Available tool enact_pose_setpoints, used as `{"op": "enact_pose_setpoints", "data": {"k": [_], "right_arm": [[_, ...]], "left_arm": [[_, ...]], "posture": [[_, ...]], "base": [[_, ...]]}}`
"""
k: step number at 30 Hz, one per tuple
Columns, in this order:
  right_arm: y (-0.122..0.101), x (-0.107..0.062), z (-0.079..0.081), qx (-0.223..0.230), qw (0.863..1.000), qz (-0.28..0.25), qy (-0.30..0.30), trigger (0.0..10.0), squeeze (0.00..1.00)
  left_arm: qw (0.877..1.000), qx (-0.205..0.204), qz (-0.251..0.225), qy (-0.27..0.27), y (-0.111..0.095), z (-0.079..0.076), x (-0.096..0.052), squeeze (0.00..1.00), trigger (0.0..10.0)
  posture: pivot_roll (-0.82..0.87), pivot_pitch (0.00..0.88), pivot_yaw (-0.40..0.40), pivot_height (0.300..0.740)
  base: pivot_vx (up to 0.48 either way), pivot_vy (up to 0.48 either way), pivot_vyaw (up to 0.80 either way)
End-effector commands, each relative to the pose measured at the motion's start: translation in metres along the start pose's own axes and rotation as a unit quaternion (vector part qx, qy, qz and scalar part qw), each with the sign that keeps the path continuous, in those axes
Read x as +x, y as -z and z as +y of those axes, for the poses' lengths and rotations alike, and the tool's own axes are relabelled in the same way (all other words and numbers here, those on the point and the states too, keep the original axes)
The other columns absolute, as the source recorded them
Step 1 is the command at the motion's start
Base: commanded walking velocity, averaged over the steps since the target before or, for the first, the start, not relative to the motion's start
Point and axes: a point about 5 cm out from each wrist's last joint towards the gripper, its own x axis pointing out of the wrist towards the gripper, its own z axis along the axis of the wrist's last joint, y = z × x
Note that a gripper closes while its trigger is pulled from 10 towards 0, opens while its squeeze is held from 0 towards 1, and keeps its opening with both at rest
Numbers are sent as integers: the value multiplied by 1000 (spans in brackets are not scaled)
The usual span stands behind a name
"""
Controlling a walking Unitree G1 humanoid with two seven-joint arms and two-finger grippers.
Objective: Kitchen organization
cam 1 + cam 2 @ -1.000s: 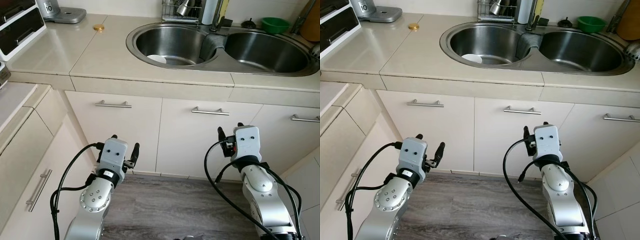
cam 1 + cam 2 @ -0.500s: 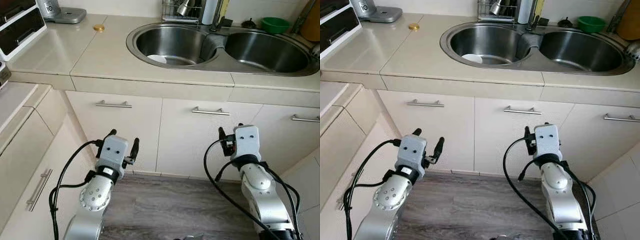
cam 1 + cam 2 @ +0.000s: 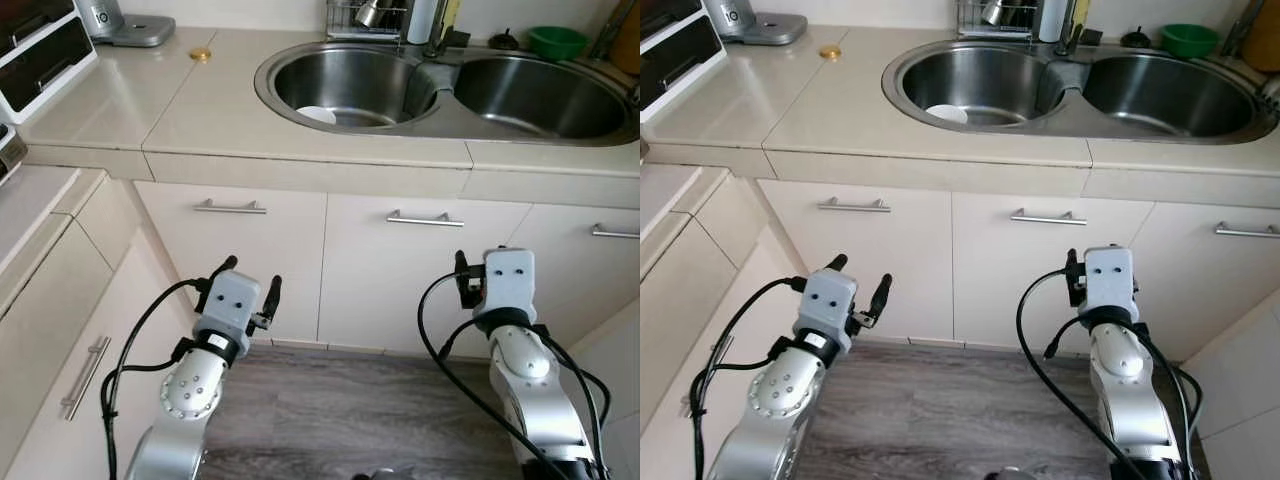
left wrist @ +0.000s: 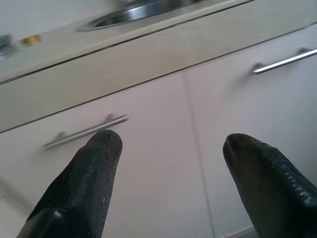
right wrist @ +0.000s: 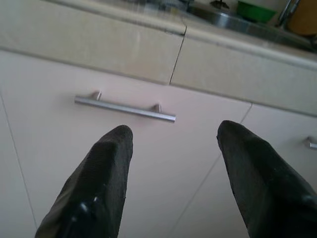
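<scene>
Both arms are held low in front of the cream base cabinets under a steel double sink [image 3: 360, 128]. My left gripper [image 3: 250, 275] is open, its fingertips [image 4: 101, 148] apart and pointing at the cabinet door below a bar handle [image 4: 84, 133]. Over to the right, my right gripper [image 5: 173, 134] is open too, facing the middle door's handle [image 5: 124, 108] without touching it. A white dish [image 3: 317, 114] lies in the left basin. Behind the right basin sits a green bowl [image 3: 557, 40], and a small gold lid [image 3: 201, 54] lies on the counter.
The counter front edge [image 3: 300, 165] overhangs above both grippers. A side run of cabinets with its own handle [image 3: 85, 375] closes in on the left. A dish rack [image 3: 365, 18] and an appliance [image 3: 125, 25] stand at the back. Below is wooden floor [image 3: 330, 420].
The left gripper has lifted a little and turned toward the cabinet door. The right gripper has drifted slightly to the right. The view has shifted slightly.
</scene>
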Motion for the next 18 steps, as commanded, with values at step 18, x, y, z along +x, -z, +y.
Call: {"op": "enact_pose_setpoints", "data": {"k": [18], "right_arm": [[-4, -9, -3, 15, 1000, -12, 9, 10000, 0]], "left_arm": [[1000, 0, -12, 2, 1, 5, 14, 0, 10000]], "posture": [[-87, 30, 34, 740]], "base": [[0, 0, 0]]}}
